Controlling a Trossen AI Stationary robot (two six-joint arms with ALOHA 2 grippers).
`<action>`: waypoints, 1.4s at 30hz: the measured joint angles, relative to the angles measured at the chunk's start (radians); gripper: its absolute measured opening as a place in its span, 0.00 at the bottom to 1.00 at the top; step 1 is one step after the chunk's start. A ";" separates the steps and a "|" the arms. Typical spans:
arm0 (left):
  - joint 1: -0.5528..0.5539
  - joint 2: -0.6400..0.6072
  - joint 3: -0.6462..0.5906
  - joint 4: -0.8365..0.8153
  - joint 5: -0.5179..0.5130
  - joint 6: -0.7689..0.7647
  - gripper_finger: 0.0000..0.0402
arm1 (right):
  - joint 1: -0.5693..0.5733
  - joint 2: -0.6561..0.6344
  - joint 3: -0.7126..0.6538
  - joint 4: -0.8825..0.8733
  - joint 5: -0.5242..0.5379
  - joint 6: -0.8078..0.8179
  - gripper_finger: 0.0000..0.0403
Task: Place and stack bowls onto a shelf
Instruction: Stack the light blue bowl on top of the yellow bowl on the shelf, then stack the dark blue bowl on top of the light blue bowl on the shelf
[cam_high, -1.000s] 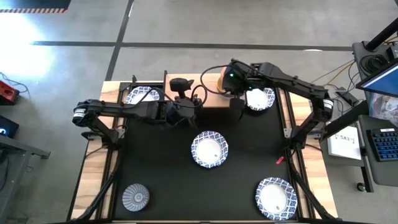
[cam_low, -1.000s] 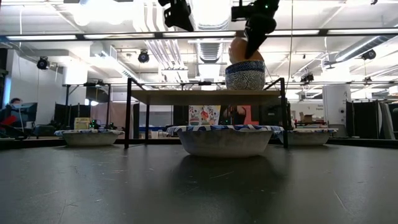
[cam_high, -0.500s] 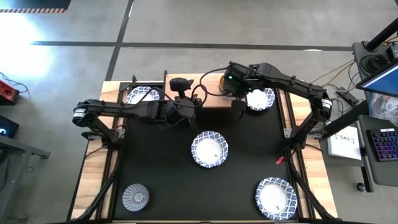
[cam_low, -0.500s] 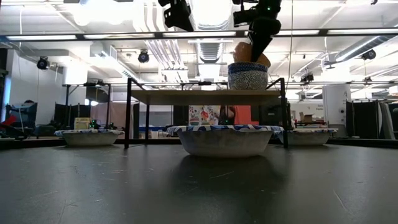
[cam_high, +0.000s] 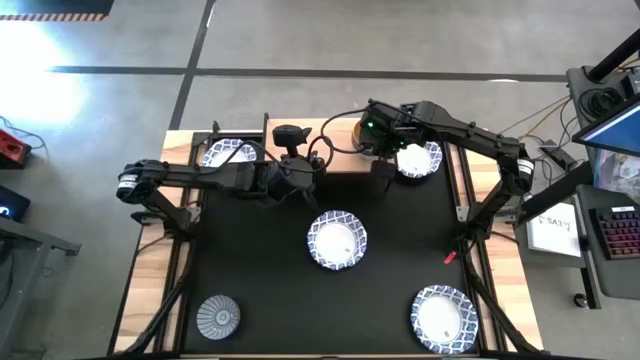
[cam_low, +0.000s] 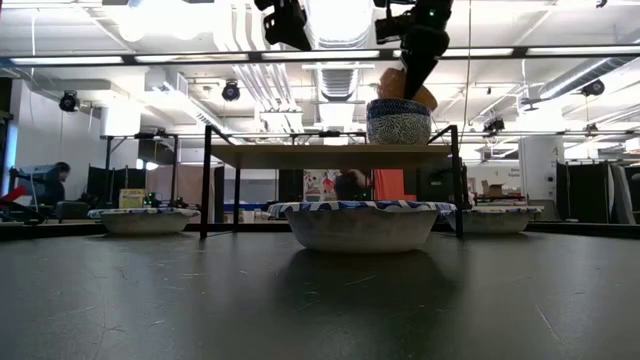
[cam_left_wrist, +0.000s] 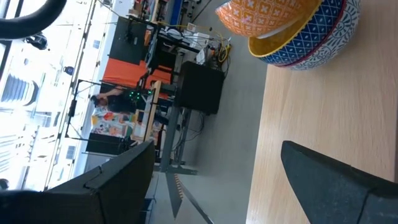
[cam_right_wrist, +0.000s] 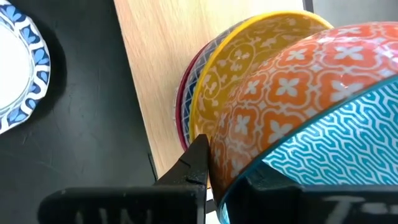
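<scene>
The shelf (cam_high: 343, 160) (cam_low: 330, 155) stands at the table's far edge. On the right part of its wooden top sits a blue patterned bowl (cam_low: 398, 122) with a golden yellow bowl (cam_right_wrist: 242, 68) nested inside. An orange-red patterned bowl with a teal inside (cam_right_wrist: 292, 93) (cam_left_wrist: 267, 15) leans tilted in that stack, and my right gripper (cam_high: 373, 138) (cam_low: 410, 72) is shut on it. My left gripper (cam_high: 298, 172) (cam_left_wrist: 217, 149) is open and hovers over the shelf's left part, apart from the stack. The grey patterned bowl (cam_high: 217, 316) rests on the table's near left corner. My right gripper holds the orange-red bowl by its rim (cam_right_wrist: 217, 168), with one finger on the outer wall (cam_right_wrist: 199, 158) and the other inside the teal hollow. The fingers come from above, pointing down. The bowl sits tilted, its lower side resting in the golden yellow bowl.
Four shallow white bowls with blue rims lie on the table: one in the middle (cam_high: 337, 240), one near right (cam_high: 443, 318), one right of the shelf (cam_high: 418, 158), one left of it (cam_high: 228, 153). People and furniture show in the room behind.
My right gripper has come down a little and slightly toward the table's right, setting the orange-red bowl lower into the stack on the shelf. It has kept its hold. In the last half second it has stayed still.
</scene>
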 joint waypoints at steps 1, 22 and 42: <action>0.000 0.000 0.000 0.000 0.000 0.000 0.82 | 0.000 0.000 0.000 -0.001 0.000 0.000 0.04; 0.000 0.000 0.000 -0.003 0.000 -0.013 0.82 | 0.011 -0.003 0.148 -0.023 -0.088 0.016 0.30; -0.001 0.000 -0.001 -0.657 0.605 -0.955 0.82 | 0.020 -0.005 0.303 -0.055 -0.342 0.141 0.26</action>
